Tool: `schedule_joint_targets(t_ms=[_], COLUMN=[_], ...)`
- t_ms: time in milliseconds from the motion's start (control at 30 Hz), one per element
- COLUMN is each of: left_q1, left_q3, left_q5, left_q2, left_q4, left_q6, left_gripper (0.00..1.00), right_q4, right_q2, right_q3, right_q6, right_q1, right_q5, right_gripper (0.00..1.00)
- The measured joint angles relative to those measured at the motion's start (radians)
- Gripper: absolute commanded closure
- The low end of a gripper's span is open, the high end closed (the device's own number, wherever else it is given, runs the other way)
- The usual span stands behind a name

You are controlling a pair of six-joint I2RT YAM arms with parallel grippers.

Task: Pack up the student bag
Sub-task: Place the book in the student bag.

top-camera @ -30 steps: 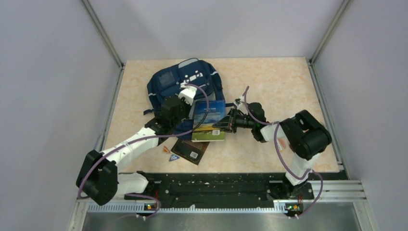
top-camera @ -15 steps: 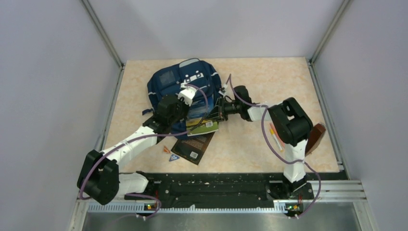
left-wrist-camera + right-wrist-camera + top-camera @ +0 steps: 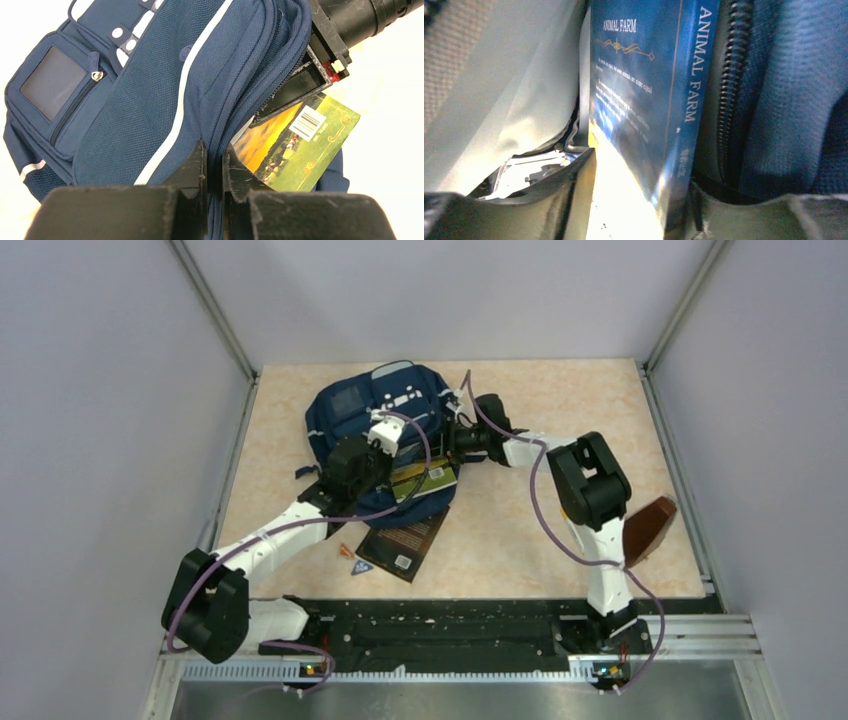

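The student bag (image 3: 350, 415) lies at the back middle of the table, navy with pale stripes. My left gripper (image 3: 398, 458) is shut on the fabric edge of its opening (image 3: 214, 155), with the zip seam pinched between the fingers. A blue and green book titled Animal Farm (image 3: 425, 480) sits partly inside the opening (image 3: 300, 140). My right gripper (image 3: 447, 443) reaches into the opening from the right. Its jaws stand open around the book (image 3: 644, 85), with a dark gap beside the spine. The bag's zip (image 3: 731, 90) runs just right of the book.
A dark book (image 3: 405, 545) lies flat on the table in front of the bag. Next to it are a small orange piece (image 3: 347, 551) and a blue triangle (image 3: 361, 566). A brown object (image 3: 648, 528) is at the right edge. Walls enclose the table.
My right arm has carried the book back and left into the bag's opening, and its jaws have spread. The left gripper has kept its hold on the bag.
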Motion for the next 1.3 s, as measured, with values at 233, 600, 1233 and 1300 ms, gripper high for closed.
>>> schedule_joint_targets(t_ms=[233,600,1233,1300], left_q1=[-0.001,-0.002,-0.002,-0.002], left_q3=[0.01,0.032,0.047,0.048], left_q5=[-0.041,-0.064,-0.057,-0.056], left_q2=[0.0,0.0,0.008,0.008], left_q4=[-0.006,-0.051,-0.073,-0.077], left_q6=[-0.085,-0.143,-0.145,-0.143], left_gripper=[1.0,1.0,1.0,1.0], right_q4=[-0.047,-0.103,-0.046,-0.03], right_q2=[-0.054,-0.432,-0.48,-0.475], right_q3=[-0.032,-0.356,-0.474,-0.474], right_q6=[-0.109,-0.259,-0.196,-0.184], right_q1=[-0.025,-0.092,-0.024,-0.024], right_q5=[0.094,0.243,0.268,0.263], right_gripper=[0.29,0.4,0.78,0.78])
